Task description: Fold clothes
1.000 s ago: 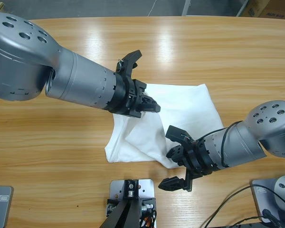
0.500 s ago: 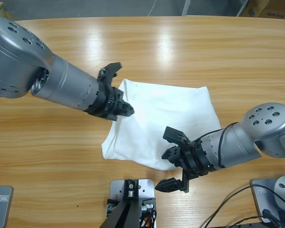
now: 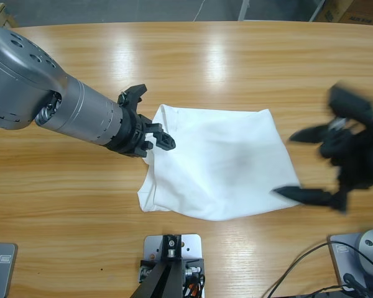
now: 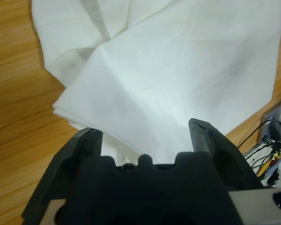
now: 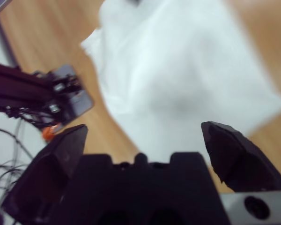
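While the white T-shirt [image 3: 221, 162] lay folded over itself near the middle of the wooden surface [image 3: 236, 68], the left tool [image 3: 150, 131] sat at its upper-left edge in the high view. From the left wrist camera, the cloth [image 4: 178, 79] ran down between that tool's two black jaws [image 4: 145, 140], which stood apart; the jaws seemed to straddle a layered fold, though whether they pressed on the fabric could not be told. A hemmed edge showed at the upper left of that frame. The right tool [image 3: 326, 164] was at the right side of the high view, blurred, off the shirt's right edge, with its jaws spread wide. In the right wrist view the shirt [image 5: 187, 75] lay ahead of the open tool [image 5: 145, 140], apart from it, with a black frame [image 5: 33, 96] at the left.
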Motion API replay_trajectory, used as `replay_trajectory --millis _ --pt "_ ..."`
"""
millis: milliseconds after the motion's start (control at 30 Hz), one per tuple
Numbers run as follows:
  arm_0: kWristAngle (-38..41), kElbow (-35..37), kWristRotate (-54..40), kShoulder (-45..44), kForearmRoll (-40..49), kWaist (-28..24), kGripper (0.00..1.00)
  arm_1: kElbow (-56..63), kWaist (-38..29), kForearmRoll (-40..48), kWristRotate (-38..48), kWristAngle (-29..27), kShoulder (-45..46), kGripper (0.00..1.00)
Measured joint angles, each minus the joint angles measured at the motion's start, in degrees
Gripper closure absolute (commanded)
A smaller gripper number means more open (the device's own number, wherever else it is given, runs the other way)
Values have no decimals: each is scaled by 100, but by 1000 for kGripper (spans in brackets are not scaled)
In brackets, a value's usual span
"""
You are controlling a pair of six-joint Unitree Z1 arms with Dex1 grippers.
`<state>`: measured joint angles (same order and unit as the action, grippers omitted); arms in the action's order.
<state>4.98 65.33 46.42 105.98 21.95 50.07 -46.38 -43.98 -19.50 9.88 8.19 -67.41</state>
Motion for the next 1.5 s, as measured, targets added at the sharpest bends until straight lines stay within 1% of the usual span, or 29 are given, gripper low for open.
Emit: replay_trajectory --millis 33,67,133,200,267,333,400,433,467,500,533,600,667,733,833,900,967,1067,1167,1500 --pt "0 -8 1 0 0 0 285 -96 6 -124 -37 -129 36 51" --pt "0 -25 9 0 0 0 285 -153 13 -214 -109 -223 39 66" --pt "-7 -83 56 -1 0 -4 285 -166 136 -366 -545 -288 -21 110" --pt "-37 -228 132 -9 0 -70 285 -209 451 -512 -1262 -102 -226 110" --pt "-58 -338 135 -23 0 -281 289 -509 804 -781 -1913 143 -443 108" --pt "-6 -314 -282 -25 0 -556 301 -903 1105 -1089 -2444 256 -597 109" --pt "211 47 -1238 -26 53 -774 303 -1258 1349 -1400 -2842 289 -714 108" --pt "398 400 -1835 -25 192 -830 303 -1352 1447 -1516 -2941 303 -735 109" --pt "605 867 -2428 -15 510 -855 308 -1420 1514 -1597 -3015 339 -748 109" --pt "782 1484 -2994 45 1018 -862 343 -1468 1556 -1657 -3058 400 -774 110" --pt "906 2163 -3520 171 1660 -865 388 -1487 1589 -1698 -3081 482 -811 110" --pt "1053 3651 -4374 685 3100 -871 395 -1493 1636 -1735 -3113 604 -946 110" --pt "1114 4887 -4912 1342 4257 -875 395 -1493 1659 -1736 -3124 667 -1078 110" --pt "1124 5866 -5302 2004 5141 -878 395 -1493 1673 -1736 -3125 729 -1148 110" --pt "1125 7028 -5733 2787 6010 -883 400 -1491 1698 -1736 -3125 800 -1223 110" --pt "1136 7575 -5897 3153 6277 -887 400 -1478 1709 -1735 -3125 833 -1241 110" --pt "1260 7822 -5997 3395 6377 -894 402 -1471 1724 -1727 -3125 843 -1257 110" --pt "1520 7958 -6048 3654 6422 -901 405 -1465 1759 -1674 -3125 871 -1309 110" --pt "1598 8087 -6054 3838 6433 -899 405 -1448 1771 -1584 -3125 916 -1429 110" --pt "1719 8123 -6054 4278 6434 -647 432 -1402 1791 -1451 -3125 1036 -1644 110"
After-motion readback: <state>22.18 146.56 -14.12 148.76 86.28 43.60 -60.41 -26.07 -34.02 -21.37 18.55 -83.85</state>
